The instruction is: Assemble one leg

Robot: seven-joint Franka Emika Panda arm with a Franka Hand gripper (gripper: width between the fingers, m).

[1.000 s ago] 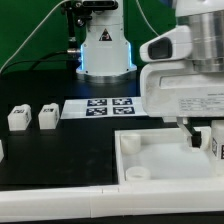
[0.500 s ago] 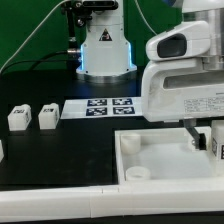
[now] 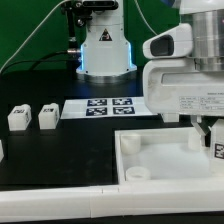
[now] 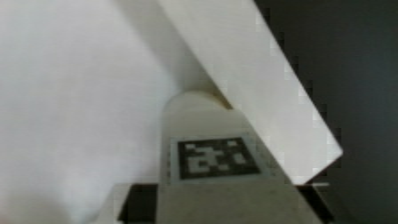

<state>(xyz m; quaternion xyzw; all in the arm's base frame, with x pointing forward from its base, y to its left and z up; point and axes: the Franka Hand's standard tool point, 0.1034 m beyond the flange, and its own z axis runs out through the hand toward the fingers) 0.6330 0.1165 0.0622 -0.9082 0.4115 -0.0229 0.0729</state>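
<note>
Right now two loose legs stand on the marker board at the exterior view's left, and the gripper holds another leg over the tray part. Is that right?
Not quite. In the exterior view the two loose legs stand on the black table, beside the marker board, not on it. The rest holds: the gripper holds a leg over the tray part.

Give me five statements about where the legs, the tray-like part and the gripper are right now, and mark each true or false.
1. Two legs, one and another, stand side by side on the black table at the exterior view's left. True.
2. The marker board lies inside the large white tray-like part. False: it lies flat on the table behind that part.
3. The gripper is over the tray-like part at the exterior view's right. True.
4. The wrist view shows a tagged leg between the gripper's fingers. True.
5. The two standing legs are stacked one on the other. False: they stand apart, both on the table.
</note>
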